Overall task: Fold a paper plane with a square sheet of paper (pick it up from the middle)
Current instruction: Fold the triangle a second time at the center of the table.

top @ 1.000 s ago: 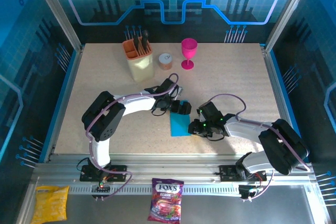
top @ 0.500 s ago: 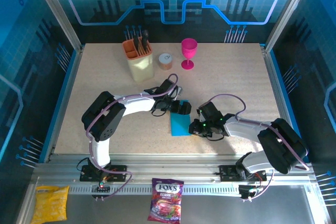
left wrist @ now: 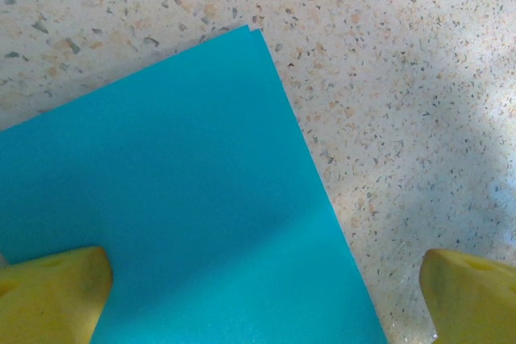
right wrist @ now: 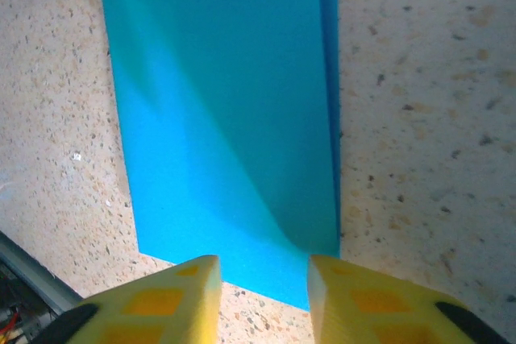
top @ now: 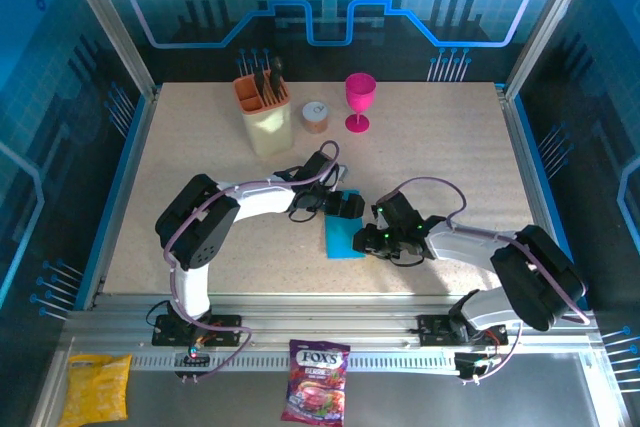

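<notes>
One fold is judged to be made already: the thin cyan-blue square sheet of paper (top: 342, 238) is seen doubled into a narrow rectangle about the middle of the speckled beige table (top: 190, 147), somewhat toward its near edge. The left gripper (top: 347, 206) is spread wide at the sheet's far end, with one yellow fingertip (left wrist: 52, 296) over the paper and the other over bare table. The right gripper (top: 371, 239) is held at the sheet's right edge with jaws narrowly parted, and nothing is seen pinched. The upper layer is slightly raised there, so pressing this crease flat is probably called for next. Near the far edge, dark utensils (top: 266, 77) are kept in a beige holder with orange insert (top: 263, 115). The small round tin (top: 315, 117) beside it cannot be judged for content, and the pink goblet (top: 360, 100) looks empty.
</notes>
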Robot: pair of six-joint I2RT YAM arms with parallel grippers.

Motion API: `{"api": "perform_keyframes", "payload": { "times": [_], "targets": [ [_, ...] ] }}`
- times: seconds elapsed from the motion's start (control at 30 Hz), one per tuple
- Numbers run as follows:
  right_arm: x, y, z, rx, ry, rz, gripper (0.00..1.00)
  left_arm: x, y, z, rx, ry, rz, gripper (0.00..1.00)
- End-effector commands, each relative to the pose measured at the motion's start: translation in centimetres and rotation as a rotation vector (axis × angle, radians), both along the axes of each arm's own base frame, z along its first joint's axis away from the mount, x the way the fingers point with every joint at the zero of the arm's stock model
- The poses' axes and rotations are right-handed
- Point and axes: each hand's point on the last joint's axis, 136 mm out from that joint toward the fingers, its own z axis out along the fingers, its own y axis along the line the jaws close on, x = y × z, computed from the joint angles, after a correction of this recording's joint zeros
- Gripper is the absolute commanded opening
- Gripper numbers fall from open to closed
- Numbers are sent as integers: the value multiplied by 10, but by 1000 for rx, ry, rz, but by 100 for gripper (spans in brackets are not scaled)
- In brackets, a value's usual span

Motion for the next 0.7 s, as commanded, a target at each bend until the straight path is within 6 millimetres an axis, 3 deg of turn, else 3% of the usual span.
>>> {"api": "perform_keyframes", "payload": {
  "times": [0.0,0.13,0.67],
  "targets": [
    [-7,-8,1,-32,-2,-10,41,-15,12,-23,40,79,19,100],
    [-11,-12,-3,-41,3,-16,42,-15,12,-24,41,81,18,100],
    [-9,9,-5,-33,4,23,37,-15,13,-26,42,82,20,100]
  ]
}}
